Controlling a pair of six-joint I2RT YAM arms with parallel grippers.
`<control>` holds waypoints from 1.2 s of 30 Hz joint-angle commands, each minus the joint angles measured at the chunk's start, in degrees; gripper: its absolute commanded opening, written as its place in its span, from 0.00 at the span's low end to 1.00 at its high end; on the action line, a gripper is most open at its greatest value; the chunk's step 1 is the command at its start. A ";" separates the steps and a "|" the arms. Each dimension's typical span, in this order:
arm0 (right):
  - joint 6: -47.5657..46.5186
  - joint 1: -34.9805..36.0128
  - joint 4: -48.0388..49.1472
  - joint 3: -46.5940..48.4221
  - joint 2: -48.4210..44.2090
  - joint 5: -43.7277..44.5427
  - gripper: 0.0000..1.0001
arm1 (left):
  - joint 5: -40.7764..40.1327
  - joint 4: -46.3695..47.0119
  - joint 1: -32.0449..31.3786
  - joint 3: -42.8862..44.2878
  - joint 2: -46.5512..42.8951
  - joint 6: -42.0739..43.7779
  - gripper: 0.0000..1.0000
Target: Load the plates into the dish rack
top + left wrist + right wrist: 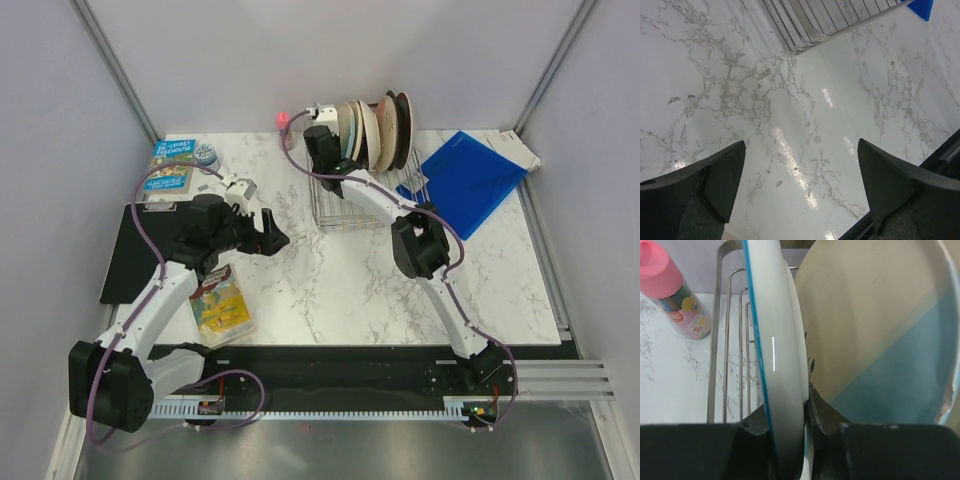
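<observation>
The silver wire dish rack (352,205) stands at the back middle of the table, with several plates (385,130) upright in its far end. My right gripper (330,128) is at the left end of that row, shut on the edge of a white plate with a thin blue rim (777,340), held upright over the rack wires (730,345). Right behind it stands the cream-and-light-blue plate (875,330). My left gripper (275,240) is open and empty above bare marble; its wrist view shows the fingers (720,175) apart and the rack's near corner (810,30).
A blue folder (465,180) lies right of the rack, its corner also in the left wrist view (925,7). A pink-capped bottle (675,295) stands left of the rack's far end. A book (165,172), a blue-topped tin (207,155), a black mat (130,255) and another book (220,305) are at the left.
</observation>
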 commanded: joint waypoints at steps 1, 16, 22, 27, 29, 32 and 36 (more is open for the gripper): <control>0.04 -0.57 4.34 3.91 -0.54 0.71 0.28 | 1.41 1.50 0.18 1.81 0.04 -0.03 0.99; -15.96 0.84 17.96 -15.67 -21.80 -2.63 0.98 | -7.97 2.81 0.18 3.99 0.39 5.59 1.00; -16.49 0.92 11.74 -27.87 -34.01 -3.61 0.98 | -15.27 5.18 0.26 7.95 2.32 9.81 1.00; -20.17 0.92 2.52 -33.61 -39.56 13.25 0.98 | -17.92 7.03 0.44 9.98 4.69 11.40 1.00; -22.81 0.92 -1.45 -35.19 -40.35 18.70 0.98 | -18.72 7.91 0.35 11.47 6.19 11.40 1.00; -24.49 0.05 -0.06 -42.04 -43.51 25.49 0.98 | -19.07 10.10 0.35 12.44 7.42 13.16 1.00; -24.57 -3.02 0.12 -47.85 -49.76 24.97 0.98 | -18.28 10.72 0.35 14.37 9.26 13.07 1.00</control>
